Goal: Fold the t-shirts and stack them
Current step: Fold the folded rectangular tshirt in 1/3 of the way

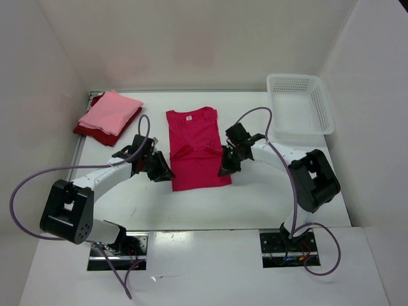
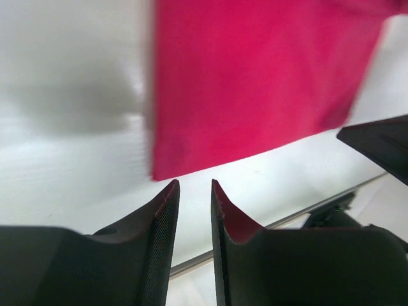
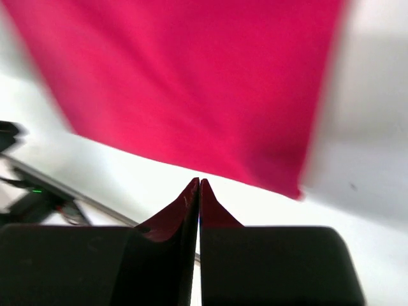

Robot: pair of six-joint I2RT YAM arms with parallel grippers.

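The crimson-magenta t-shirt [image 1: 196,153] lies flat mid-table, collar to the back, its sleeves folded in over the chest. My left gripper [image 1: 164,173] hovers just off its lower left edge. In the left wrist view this gripper [image 2: 194,188] is open by a narrow gap with nothing in it, and the shirt's corner [image 2: 255,83] lies ahead. Over the shirt's lower right edge, my right gripper [image 1: 224,169] is shut and empty [image 3: 199,183], with the hem [image 3: 191,83] beyond its tips. At the back left, the folded light pink t-shirt [image 1: 111,111] rests on the folded dark red one [image 1: 88,131].
A white mesh basket [image 1: 299,105] stands at the back right corner. White walls close in the table on three sides. The table's metal front edge [image 2: 306,213] runs near the arm bases.
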